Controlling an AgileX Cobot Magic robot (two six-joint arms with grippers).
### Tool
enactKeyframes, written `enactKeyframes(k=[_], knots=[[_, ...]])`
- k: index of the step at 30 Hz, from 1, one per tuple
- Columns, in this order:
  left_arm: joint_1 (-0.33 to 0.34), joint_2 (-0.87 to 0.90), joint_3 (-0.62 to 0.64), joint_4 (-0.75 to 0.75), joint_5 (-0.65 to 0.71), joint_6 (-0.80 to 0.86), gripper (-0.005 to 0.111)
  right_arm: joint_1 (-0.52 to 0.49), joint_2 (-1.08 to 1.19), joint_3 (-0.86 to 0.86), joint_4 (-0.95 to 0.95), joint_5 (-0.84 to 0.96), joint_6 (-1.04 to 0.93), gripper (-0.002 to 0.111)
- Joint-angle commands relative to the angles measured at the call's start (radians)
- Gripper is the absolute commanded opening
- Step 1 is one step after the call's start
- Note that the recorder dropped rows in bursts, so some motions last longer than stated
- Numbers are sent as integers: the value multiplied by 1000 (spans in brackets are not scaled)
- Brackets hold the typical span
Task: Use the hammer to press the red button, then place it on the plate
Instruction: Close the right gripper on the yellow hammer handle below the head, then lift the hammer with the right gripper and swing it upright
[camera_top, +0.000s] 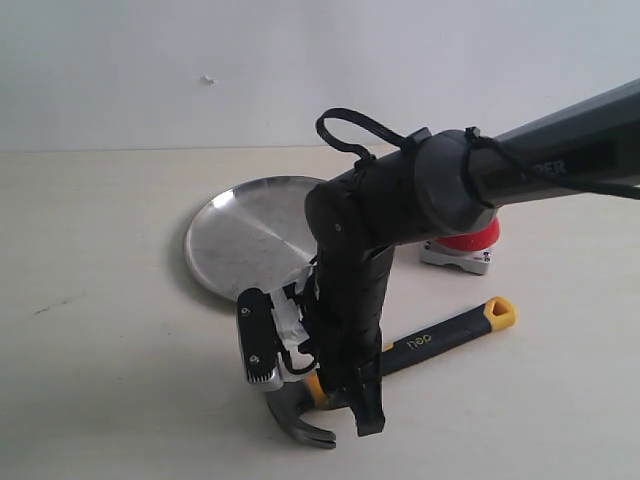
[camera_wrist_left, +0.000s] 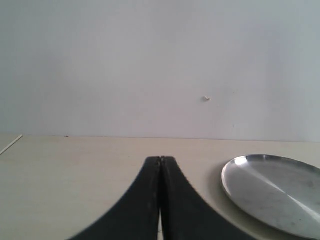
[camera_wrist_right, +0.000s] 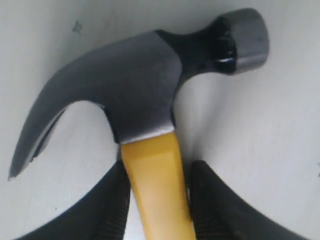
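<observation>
lying nearer than the plate (camera_top: 240, 235), the grey-headed, yellow-necked hammer (camera_top: 440, 338) was straddled by the right gripper's (camera_wrist_right: 160, 172) parted fingers (camera_wrist_right: 107, 212), grip unconfirmed; its head was partly hidden. the left gripper (camera_wrist_left: 160, 160) was closed.

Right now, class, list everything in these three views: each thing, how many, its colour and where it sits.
hammer: one, dark grey head, yellow-and-black handle, lying on the table in front of the plate.
red button: one, red dome on light-grey base, on the table beyond the hammer's handle, partly hidden.
plate: one, silver steel, on the table.
table: one, cream, under everything.
left gripper: one, black, shut, held above the table.
right gripper: one, black, fingers either side of the hammer's yellow neck.
</observation>
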Motion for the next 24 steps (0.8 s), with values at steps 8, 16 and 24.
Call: enactKeyframes(k=[8,16,24], knots=[[1,-6,2,6,-2,-7,0,2,10,6,-9,18,169,0],[1,-6,2,6,-2,-7,0,-2,-180,6,87,52,284,0],[1,-6,2,6,-2,-7,0,-2,-382,6,226,27,454,0]])
